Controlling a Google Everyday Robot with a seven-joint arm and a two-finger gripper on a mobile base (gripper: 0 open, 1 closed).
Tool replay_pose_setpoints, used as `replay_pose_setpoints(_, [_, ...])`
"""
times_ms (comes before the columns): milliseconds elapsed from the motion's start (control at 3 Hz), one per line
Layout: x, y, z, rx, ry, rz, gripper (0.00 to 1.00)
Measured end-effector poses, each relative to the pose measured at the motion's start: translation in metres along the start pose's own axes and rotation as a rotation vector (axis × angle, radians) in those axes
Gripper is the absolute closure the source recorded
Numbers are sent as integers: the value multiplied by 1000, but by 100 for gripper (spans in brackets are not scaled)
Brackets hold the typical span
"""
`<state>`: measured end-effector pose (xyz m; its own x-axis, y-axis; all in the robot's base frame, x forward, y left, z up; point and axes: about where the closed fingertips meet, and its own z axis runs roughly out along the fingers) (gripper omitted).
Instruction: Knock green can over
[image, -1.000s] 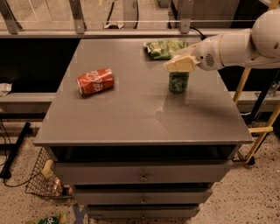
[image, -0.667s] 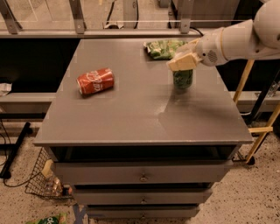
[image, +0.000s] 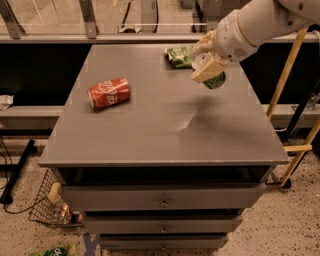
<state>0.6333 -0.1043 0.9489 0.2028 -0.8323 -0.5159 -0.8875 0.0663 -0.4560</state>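
The gripper (image: 208, 71) is over the far right part of the table (image: 165, 135), just in front of the snack bag (image: 178, 56). Its beige fingers (image: 204, 75) are closed around the upper part of the green can (image: 216, 81), so it is pinching the can. The can is tilted, w/ only its lower green part showing under the fingers, pointing down and to the right. It seems to be a bit above the table top, but I cannot tell for sure if it touches. A dark shadow lies on the grey top below and left of it. The white arm (image: 260, 25) comes in from the upper right corner.

The snack bag is flat and green, near the back edge. Well apart, on the left side, a red can (image: 109, 93) lies on its side.

The table has drawers (image: 162, 202) at the front, each w/ a small knob. On the floor at bottom left stands a wire basket (image: 47, 210). Yellow wood poles (image: 287, 70) lean at the right.
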Motion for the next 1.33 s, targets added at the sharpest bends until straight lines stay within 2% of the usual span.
replay_pose_setpoints(333, [-13, 23, 18, -147, 68, -246, 100])
replay_pose_setpoints(667, [-17, 57, 46, -356, 179, -515, 100])
replay_pose_setpoints(1000, [-11, 76, 65, -472, 270, -641, 100])
replay_pose_setpoints(1333, [-5, 90, 81, -580, 319, -730, 100])
